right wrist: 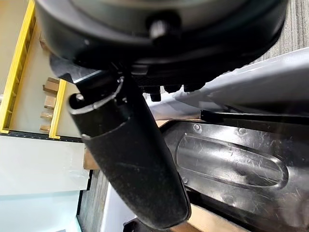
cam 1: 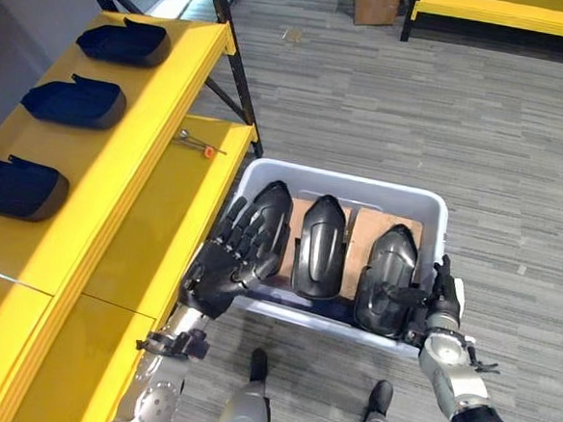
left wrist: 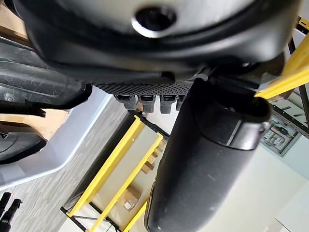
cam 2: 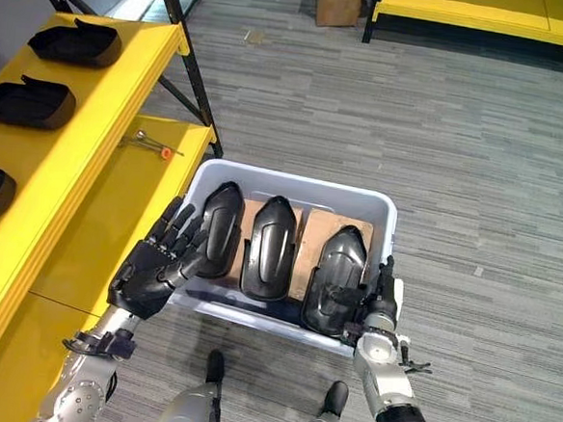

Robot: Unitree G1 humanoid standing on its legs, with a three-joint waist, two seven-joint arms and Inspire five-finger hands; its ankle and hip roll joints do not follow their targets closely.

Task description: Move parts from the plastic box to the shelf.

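**While parts remained in the box**

Noted: three black parts [cam 1: 321,245] upright in plastic box [cam 1: 427,204], cardboard beneath. Left hand [cam 1: 235,256], fingers extended, held in the air by box's left rim, presumably for lifting. Right hand [cam 1: 437,301] at box's near rim; fingers open. Yellow shelf [cam 1: 155,221] beyond left hand.

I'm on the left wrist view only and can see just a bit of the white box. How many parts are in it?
Observer: Three black parts lie side by side in the white plastic box, on cardboard.
Operator: And where is my left hand relative to them?
Observer: The left hand hovers with straight fingers to the left of the leftmost part.
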